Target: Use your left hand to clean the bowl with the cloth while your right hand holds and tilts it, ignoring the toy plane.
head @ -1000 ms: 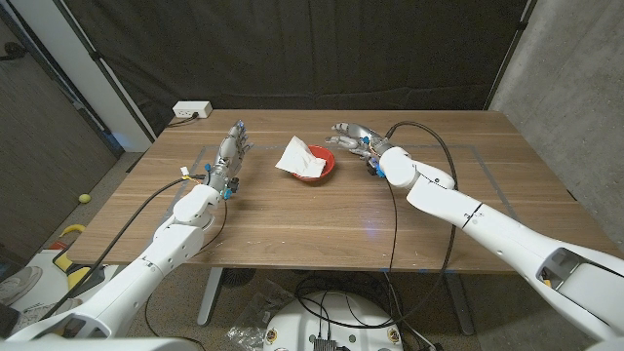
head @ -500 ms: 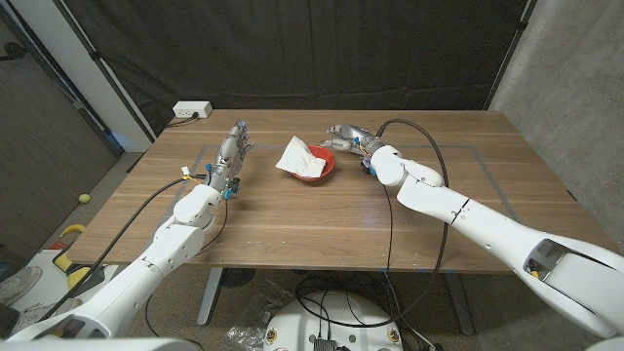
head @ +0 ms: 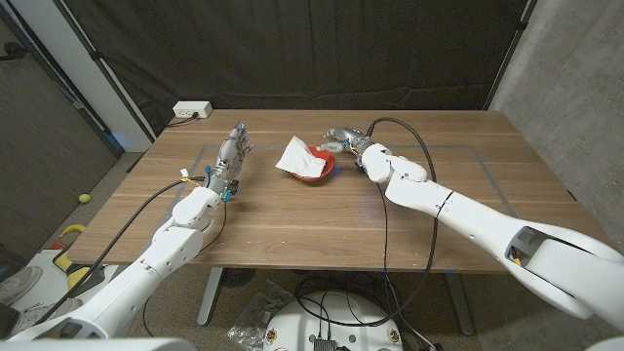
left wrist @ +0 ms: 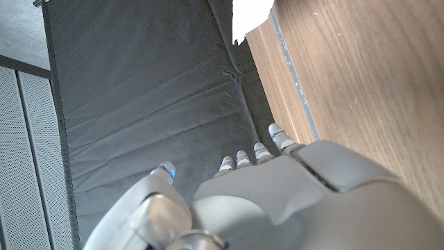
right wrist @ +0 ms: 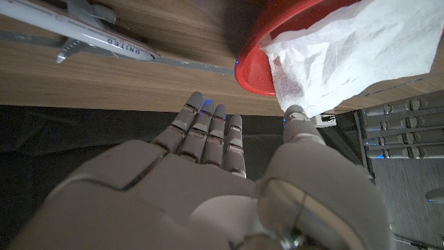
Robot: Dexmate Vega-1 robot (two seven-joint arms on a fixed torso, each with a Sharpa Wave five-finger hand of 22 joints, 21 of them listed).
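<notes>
Right hand (head: 343, 136) open beside shallow red plastic bowl (head: 323, 163) (white crumpled cloth (head: 300, 159) inside); careless grasp may tip bowl. Left hand (head: 231, 151) open, well apart.

Toy plane (right wrist: 76, 28) fuselage reads "UNITED"; no other legible text.

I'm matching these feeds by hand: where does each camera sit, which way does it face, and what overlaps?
Head view: on the robot's head, looking down at the table; both arms, left hand, right hand.
Left wrist view: along the left hand toward a dark curtain.
Right wrist view: along the right hand at the bowl, cloth, toy plane.
Shared: bowl, cloth.
</notes>
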